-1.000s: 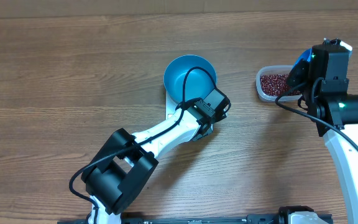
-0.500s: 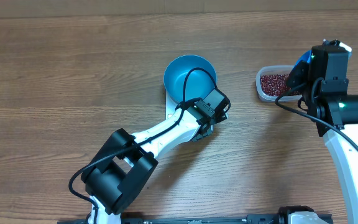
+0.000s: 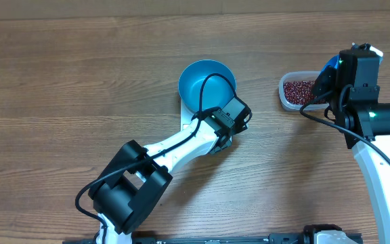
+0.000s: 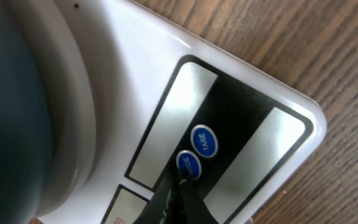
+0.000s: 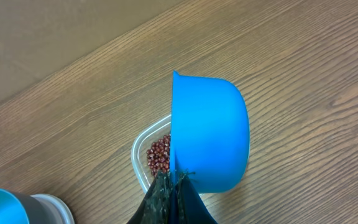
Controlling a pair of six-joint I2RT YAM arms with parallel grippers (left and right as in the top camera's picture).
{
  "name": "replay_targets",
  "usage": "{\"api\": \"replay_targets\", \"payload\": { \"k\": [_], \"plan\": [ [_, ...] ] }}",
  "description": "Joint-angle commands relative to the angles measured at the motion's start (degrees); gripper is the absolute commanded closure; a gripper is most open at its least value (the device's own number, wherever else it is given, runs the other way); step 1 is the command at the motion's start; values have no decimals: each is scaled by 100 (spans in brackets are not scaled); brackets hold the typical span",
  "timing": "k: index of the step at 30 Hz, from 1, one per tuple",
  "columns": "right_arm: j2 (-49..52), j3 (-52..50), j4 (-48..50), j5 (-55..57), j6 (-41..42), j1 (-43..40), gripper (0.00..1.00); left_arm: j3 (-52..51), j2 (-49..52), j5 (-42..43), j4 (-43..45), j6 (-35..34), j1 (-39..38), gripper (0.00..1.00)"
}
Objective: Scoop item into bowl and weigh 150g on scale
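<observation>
Even bright light, soft faint shadows, sheen on the scale (image 4: 123,56), bowl (image 4: 5,93) blurred at left edge

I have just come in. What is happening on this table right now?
The left tool, closed, has its tip at a blue button beside the TARE button on the white scale. The blue bowl sits on that scale and looks empty. The right tool, closed on the blue scoop, holds it above the clear tub of red-brown beans. No beans appear to be in the bowl yet.
</observation>
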Motion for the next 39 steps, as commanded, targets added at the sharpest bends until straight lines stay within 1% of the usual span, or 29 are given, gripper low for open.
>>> {"api": "replay_targets", "payload": {
  "k": [1,3,11,22,29,33,39],
  "plan": [
    [-146,162,39,105,-26,-37,96,-111,2,-142,37,-313,-35,96],
    [-146,162,37,105,-26,-37,96,-111,2,-258,63,-531,-35,96],
    [-146,162,39,105,-26,-37,96,-114,4,-221,107,-501,-35,96],
    [-142,162,39,105,-24,-37,96,-114,4,350,28,118,-35,96],
    [-136,162,39,105,-24,-37,96,-114,4,323,28,111,-35,96],
    [-136,162,98,105,-24,-37,96,-59,-46,-4,-55,-59,-35,96],
    [-136,162,195,105,-24,-37,96,-31,-396,15,-103,-83,-35,96]
  ]
}}
